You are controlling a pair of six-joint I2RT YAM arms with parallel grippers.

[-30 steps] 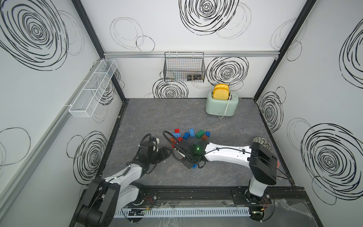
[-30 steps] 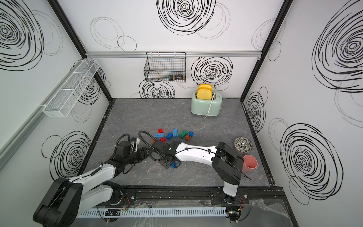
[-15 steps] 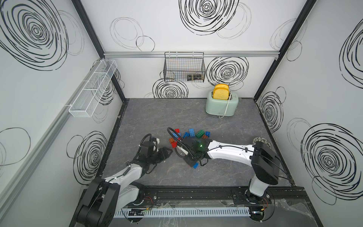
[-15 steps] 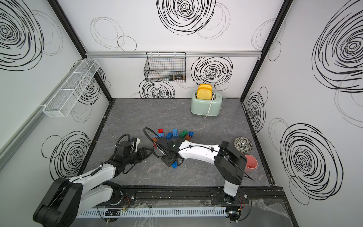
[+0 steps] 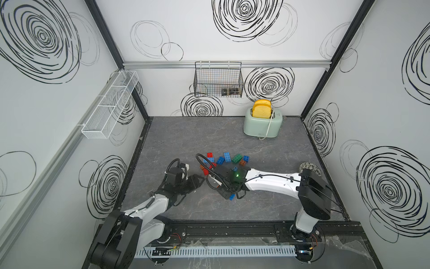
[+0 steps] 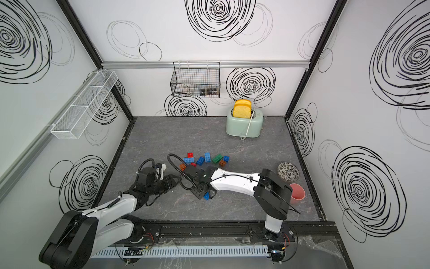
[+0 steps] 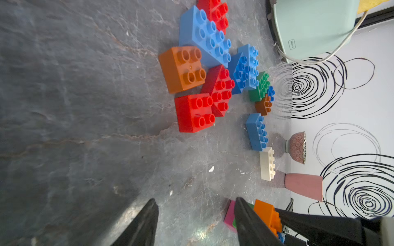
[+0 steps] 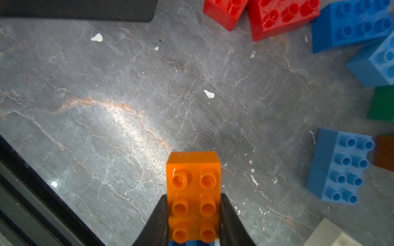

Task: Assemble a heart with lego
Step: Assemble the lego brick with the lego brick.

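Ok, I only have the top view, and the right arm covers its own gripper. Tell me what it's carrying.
Observer: The right wrist view shows the right gripper shut on an orange brick, with six studs facing the camera.
Operator: Check what's under that brick.
Observer: A blue brick sits directly beneath the orange one. Only its edge shows.
Operator: Now report the left gripper.
Observer: In the left wrist view it is open, with its jaws apart and nothing held between them.
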